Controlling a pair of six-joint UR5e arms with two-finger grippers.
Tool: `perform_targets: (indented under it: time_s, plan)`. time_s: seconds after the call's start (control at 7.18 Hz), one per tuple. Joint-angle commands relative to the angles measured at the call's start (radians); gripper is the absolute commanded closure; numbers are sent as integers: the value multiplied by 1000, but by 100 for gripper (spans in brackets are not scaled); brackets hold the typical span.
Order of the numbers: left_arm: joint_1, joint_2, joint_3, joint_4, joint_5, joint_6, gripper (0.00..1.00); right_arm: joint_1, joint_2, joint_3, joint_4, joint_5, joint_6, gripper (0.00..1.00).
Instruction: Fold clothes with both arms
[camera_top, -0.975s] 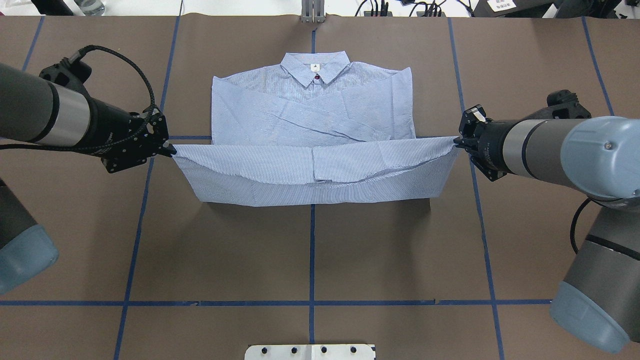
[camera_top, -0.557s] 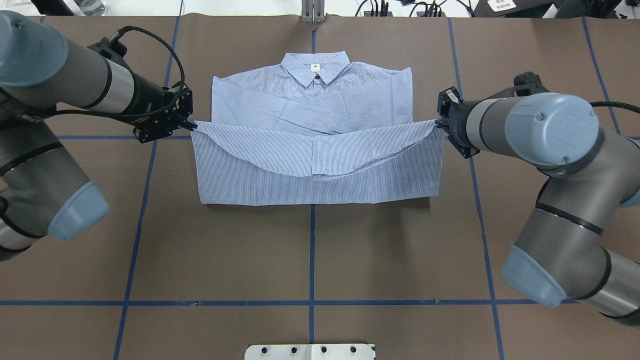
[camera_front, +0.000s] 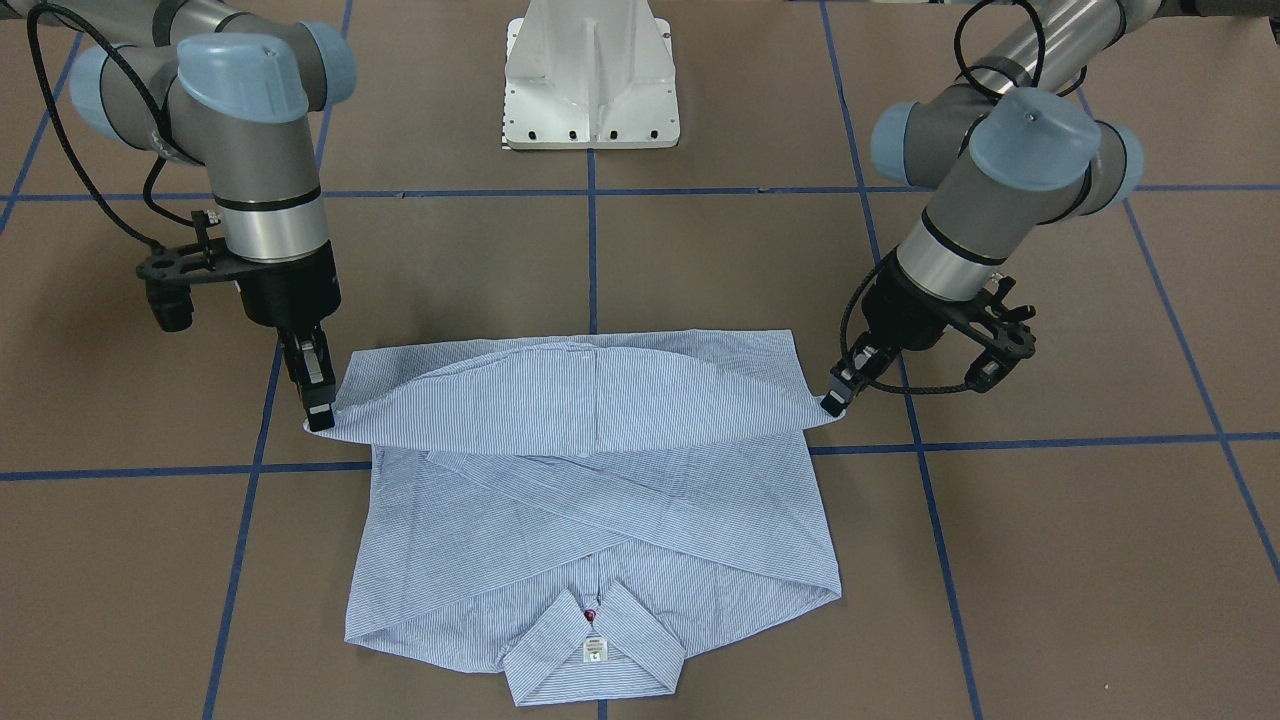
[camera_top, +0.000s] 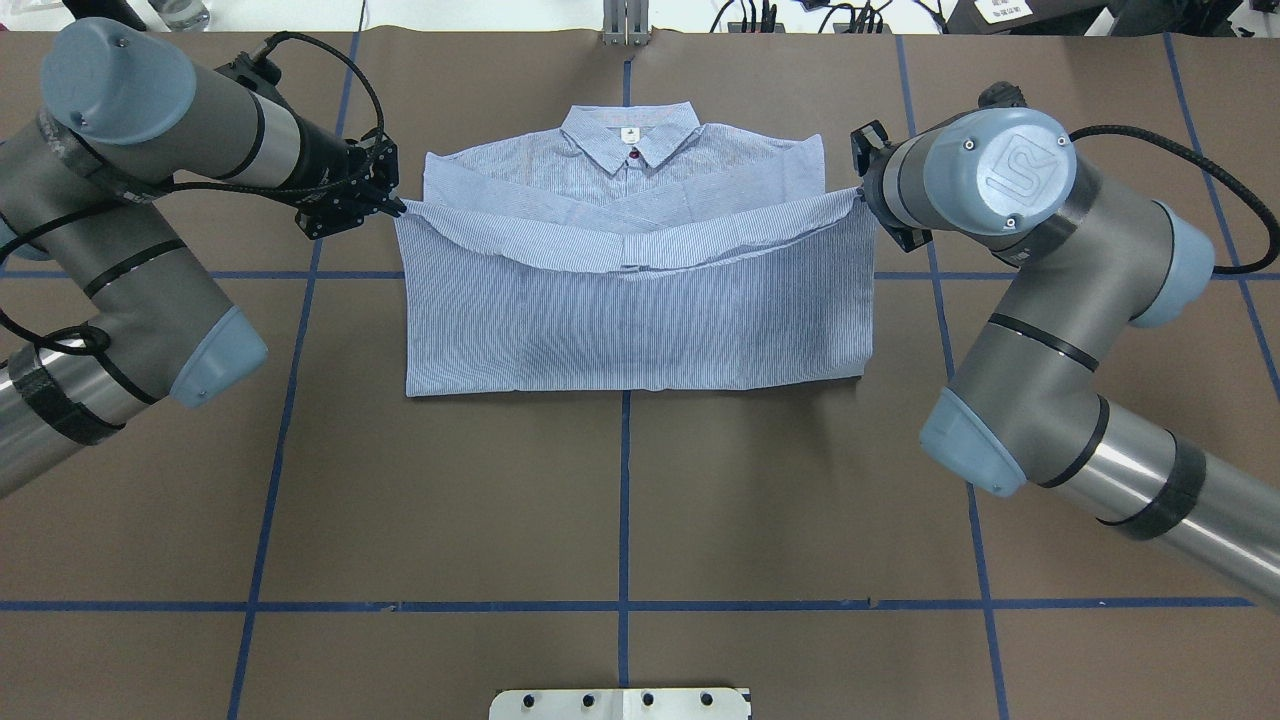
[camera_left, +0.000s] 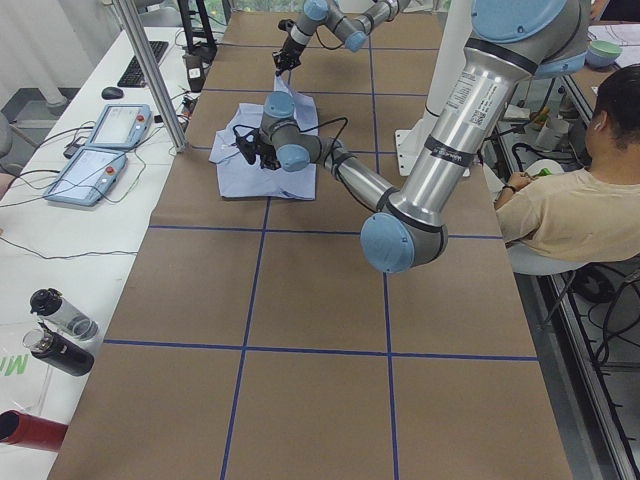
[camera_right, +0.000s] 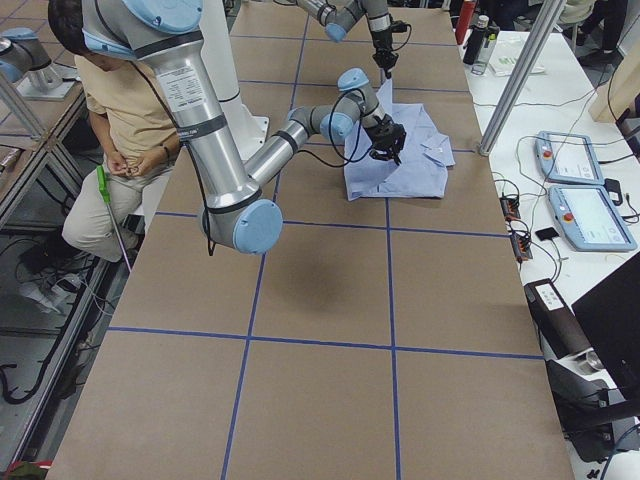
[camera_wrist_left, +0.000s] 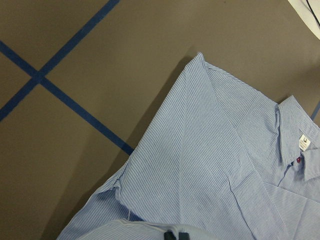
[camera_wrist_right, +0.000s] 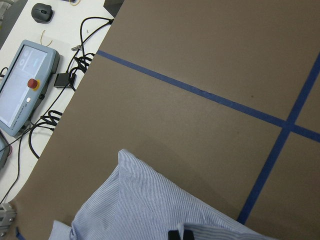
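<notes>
Overhead exterior: the shirt (camera_top: 635, 320) lies on the table (camera_top: 620, 500), collar at the far side, its lower half doubled over the crossed sleeves. Left gripper (camera_top: 400, 208) and right gripper (camera_top: 858, 193) each pinch a hem corner — the edge sags between them.

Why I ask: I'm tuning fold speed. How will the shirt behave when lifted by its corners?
Likely floppy: the shirt sags along its held edge between the left gripper and right gripper. Probably light: two corner pinches seem to carry the raised flap.

Brown table (camera_top: 450, 500), blue tape grid (camera_top: 623, 500); white base (camera_front: 592, 75); seated person (camera_left: 575, 210); pendant (camera_right: 590, 215).
</notes>
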Motion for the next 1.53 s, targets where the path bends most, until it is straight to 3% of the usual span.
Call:
perform_targets:
  time_s: [0.0,0.14,0.56,1.25,1.39]
  plan:
    - [-5,-79,149,-65,63,-2,100,18,83,-195,98,-1,-15,100]
    - [-5,-99,211,-117,89,-4,100,17,91,-273,175,-1,-21,100]
    - [3,-119,343,-220,91,-2,100,17,137,-358,183,-3,-32,100]
    - [7,-159,415,-240,132,-2,100,17,209,-470,197,-3,-31,100]
    - [10,-157,428,-243,132,-2,100,15,208,-505,253,-3,-31,100]
